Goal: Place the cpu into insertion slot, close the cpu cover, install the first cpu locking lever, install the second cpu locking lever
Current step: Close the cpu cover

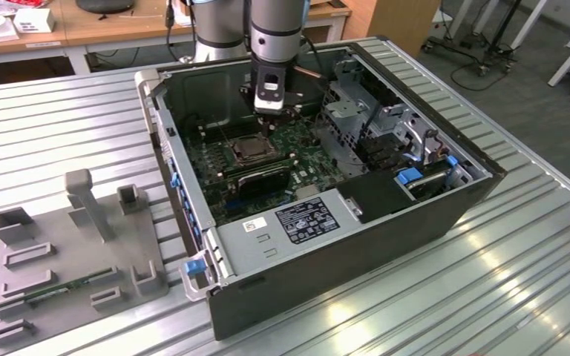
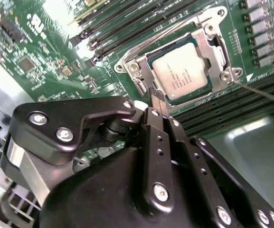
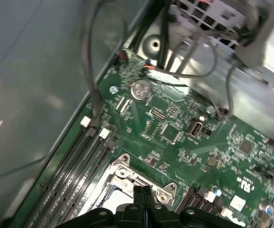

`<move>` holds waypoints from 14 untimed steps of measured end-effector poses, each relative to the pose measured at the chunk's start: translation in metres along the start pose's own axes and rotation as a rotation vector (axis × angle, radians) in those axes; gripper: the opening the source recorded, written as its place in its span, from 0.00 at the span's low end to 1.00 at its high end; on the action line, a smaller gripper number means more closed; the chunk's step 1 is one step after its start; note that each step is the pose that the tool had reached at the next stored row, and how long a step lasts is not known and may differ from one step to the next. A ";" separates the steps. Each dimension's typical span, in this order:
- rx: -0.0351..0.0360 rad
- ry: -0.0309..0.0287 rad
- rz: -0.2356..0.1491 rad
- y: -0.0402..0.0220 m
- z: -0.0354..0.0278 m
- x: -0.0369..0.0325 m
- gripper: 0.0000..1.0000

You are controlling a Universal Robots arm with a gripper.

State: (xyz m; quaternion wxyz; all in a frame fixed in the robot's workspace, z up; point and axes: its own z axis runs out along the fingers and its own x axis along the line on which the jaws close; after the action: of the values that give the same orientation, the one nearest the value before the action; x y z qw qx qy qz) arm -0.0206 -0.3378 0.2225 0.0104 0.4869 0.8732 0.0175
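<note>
My jaws are clenched on nothing just beside the insertion slot (image 2: 212, 45), where the cpu (image 2: 182, 71) sits under the flat-lying cpu cover (image 2: 139, 76), black memory slots (image 2: 127, 19) flanking it on the green motherboard (image 2: 37, 61) and a thin lever rod (image 2: 262, 94) sticking out alongside.

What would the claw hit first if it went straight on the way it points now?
Most likely the silvery edge of the cpu cover, just beside the cpu. In the second wrist view the claw, its tips shut, aims at that edge. Depth is unclear, so it may land on the green motherboard next to it.
</note>
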 end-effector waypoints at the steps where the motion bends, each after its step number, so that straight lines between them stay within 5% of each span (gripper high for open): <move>1: -0.0001 0.0007 -0.018 0.0000 0.0001 0.0000 0.11; 14: -0.0003 0.0104 -0.255 -0.0001 0.0018 0.0000 0.11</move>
State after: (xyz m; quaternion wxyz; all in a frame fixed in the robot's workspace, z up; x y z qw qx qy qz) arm -0.0206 -0.3378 0.2207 0.0081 0.3719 0.9280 0.0187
